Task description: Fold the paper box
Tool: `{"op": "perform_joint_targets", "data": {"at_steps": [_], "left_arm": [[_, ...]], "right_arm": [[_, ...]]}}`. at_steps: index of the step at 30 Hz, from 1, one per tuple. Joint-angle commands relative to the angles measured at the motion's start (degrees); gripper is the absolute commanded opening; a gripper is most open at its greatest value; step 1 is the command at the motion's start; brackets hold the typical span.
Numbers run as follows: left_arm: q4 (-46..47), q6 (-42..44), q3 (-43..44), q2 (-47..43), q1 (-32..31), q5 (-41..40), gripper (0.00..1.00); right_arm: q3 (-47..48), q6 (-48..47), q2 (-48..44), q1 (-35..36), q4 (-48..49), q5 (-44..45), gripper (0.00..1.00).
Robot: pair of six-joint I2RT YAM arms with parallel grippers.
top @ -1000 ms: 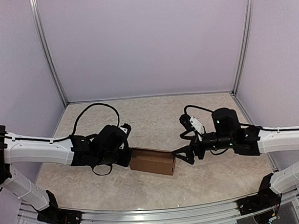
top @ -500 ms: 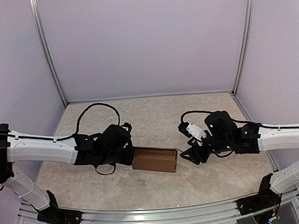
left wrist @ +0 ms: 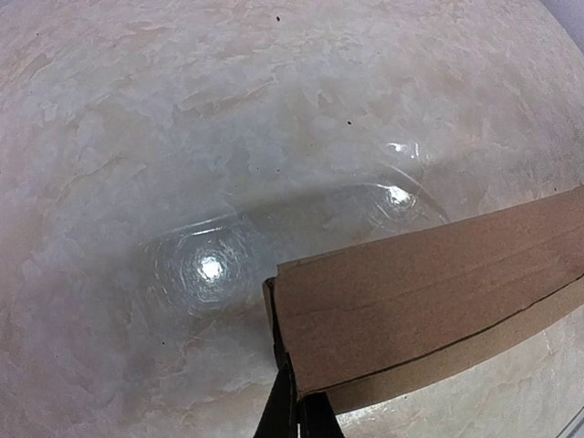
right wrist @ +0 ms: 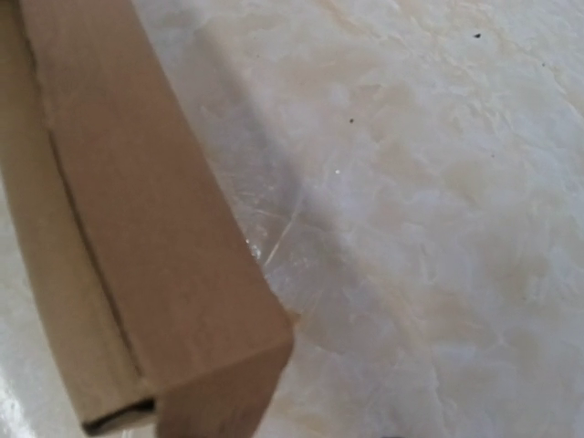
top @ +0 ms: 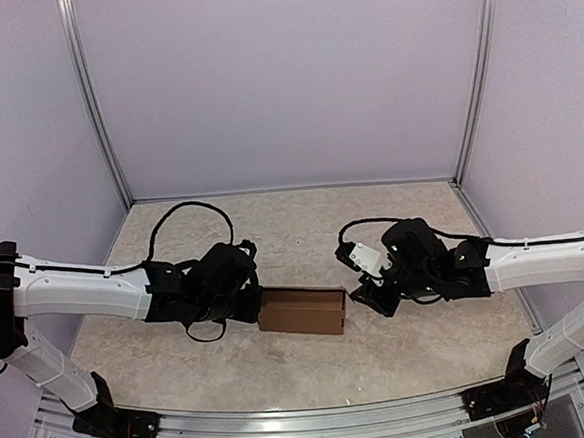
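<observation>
I see the paper box [top: 301, 312] folded up, held just above mid-worktop [top: 303, 228] toward the near edge. Left gripper [top: 254, 306] is at its left end, right gripper [top: 362, 299] just beside its right end. The left's jaws are shut; can't tell the right's jaw state.

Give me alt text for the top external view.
A slim brown paper box is held just above a marbled table, the left gripper at its left end and the right gripper near its right end. Lilac walls enclose the table.
</observation>
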Motion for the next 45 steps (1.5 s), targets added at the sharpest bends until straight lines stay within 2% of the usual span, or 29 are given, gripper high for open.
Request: {"op": "perform_joint_targets", "data": {"at_steps": [1,10,23,32,38,45], "left_arm": [[-9.35,-0.7,-1.25,2.92,-0.5,2.47,0.0],[-9.87,-0.02,-0.23,3.58,-0.5,2.12,0.0],[-10.36,0.01,-0.06,3.55,-0.48,2.12,0.0],[-10.26,-0.17,-0.17,3.33,-0.5,1.95,0.0],[-10.47,-0.34,0.2,3.62,-0.5,1.64,0.0],[-11.17,-1.02,1.06,4.03,-0.5,0.71,0.0]], "right_arm": [[2.05,-0.51,-0.05,0.95,-1.83,1.8,0.38],[2.43,-0.55,-4.85,2.23,-6.44,-0.18,0.33],[2.95,0.1,1.3,4.23,-3.32,4.72,0.3],[4.83,0.23,4.12,4.84,-2.77,8.27,0.18],[5.12,1.16,3.68,5.41,-3.07,8.44,0.01],[5.97,7.42,3.09,5.63,-3.51,6.47,0.0]]}}
